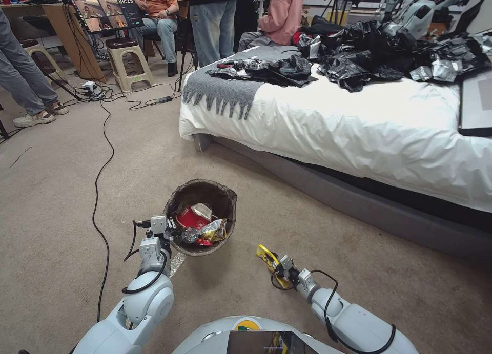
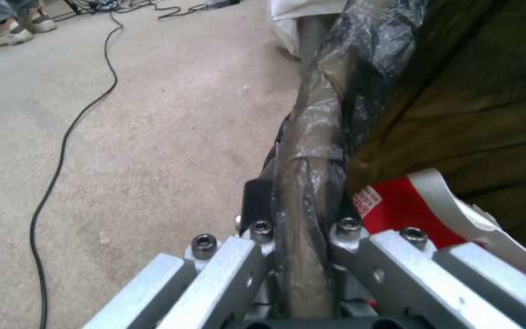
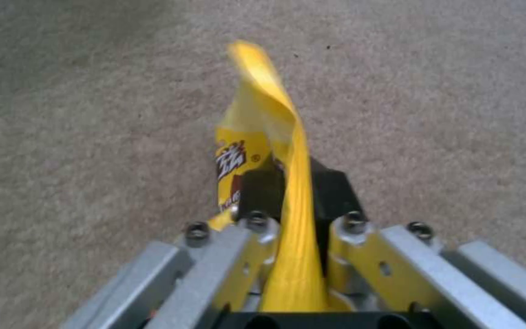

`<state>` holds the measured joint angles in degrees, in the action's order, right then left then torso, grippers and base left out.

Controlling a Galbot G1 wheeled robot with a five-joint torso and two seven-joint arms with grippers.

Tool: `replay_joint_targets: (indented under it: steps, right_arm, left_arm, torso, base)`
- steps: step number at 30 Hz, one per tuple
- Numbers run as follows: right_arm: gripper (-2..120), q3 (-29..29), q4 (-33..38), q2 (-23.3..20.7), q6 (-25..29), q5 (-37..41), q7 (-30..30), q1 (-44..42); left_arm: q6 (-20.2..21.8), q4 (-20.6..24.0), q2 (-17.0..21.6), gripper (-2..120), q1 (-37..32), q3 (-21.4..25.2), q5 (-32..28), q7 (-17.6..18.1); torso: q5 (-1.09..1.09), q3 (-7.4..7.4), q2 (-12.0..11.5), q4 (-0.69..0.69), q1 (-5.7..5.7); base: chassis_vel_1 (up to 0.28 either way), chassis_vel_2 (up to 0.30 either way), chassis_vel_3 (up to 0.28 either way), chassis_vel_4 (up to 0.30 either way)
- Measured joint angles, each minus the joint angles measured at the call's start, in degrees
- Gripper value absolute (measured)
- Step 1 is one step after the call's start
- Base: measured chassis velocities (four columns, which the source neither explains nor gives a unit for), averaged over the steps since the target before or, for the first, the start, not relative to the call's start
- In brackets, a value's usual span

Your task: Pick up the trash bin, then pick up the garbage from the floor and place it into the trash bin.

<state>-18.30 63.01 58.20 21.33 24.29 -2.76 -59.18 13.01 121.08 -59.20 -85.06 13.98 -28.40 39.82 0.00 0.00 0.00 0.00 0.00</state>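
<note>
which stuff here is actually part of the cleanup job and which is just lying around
Part of the job:
- trash bin, rim clamped by the left gripper
- yellow wrapper, held by the right gripper
- red cup, snack wrapper and small bottle, already in the bin

Just lying about:
- bed with black bags and grey blanket
- floor cable
- stool

One trash bin (image 1: pixel 201 215) is held up off the floor, clamped at its near-left rim by one left gripper (image 1: pixel 173 230). Inside it lie one red-and-white paper cup (image 1: pixel 195 215), one colourful snack wrapper (image 1: pixel 214 231) and one small clear bottle (image 1: pixel 189 235). To the right, one right gripper (image 1: pixel 281 267) pinches one yellow wrapper (image 1: pixel 269 259). One bed (image 1: pixel 359 123) fills the far right. Far left stand two stools (image 1: pixel 128 62), and one black cable (image 1: pixel 100 190) runs across the carpet on the left.
</note>
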Motion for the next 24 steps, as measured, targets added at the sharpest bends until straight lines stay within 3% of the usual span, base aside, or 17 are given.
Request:
replay_joint_targets:
  steps: [5,20,24]
  right_arm:
    - [0,0.67,1.55,-0.51,-0.26,0.07,1.14,0.02]
    - [0,10.79,19.44,-3.00,-4.36,0.13,15.24,-0.25]
    - [0,11.71,20.69,-2.99,-4.51,0.14,16.13,-0.08]
  left_arm:
    - [0.03,0.01,0.03,0,0.11,-0.11,-0.18,0.01]
    - [0.24,0.01,0.58,0,0.04,-1.12,-0.82,-0.12]
    - [0.25,-0.02,0.60,0,-0.06,-1.22,-0.82,-0.15]
  torso:
    - [0.01,0.00,0.00,0.01,0.00]
    - [0.01,0.00,0.00,0.01,0.00]
    - [0.00,0.00,0.00,0.00,0.00]
  base:
    - [0.000,0.000,0.000,0.000]
    - [0.000,0.000,0.000,0.000]
    - [0.000,0.000,0.000,0.000]
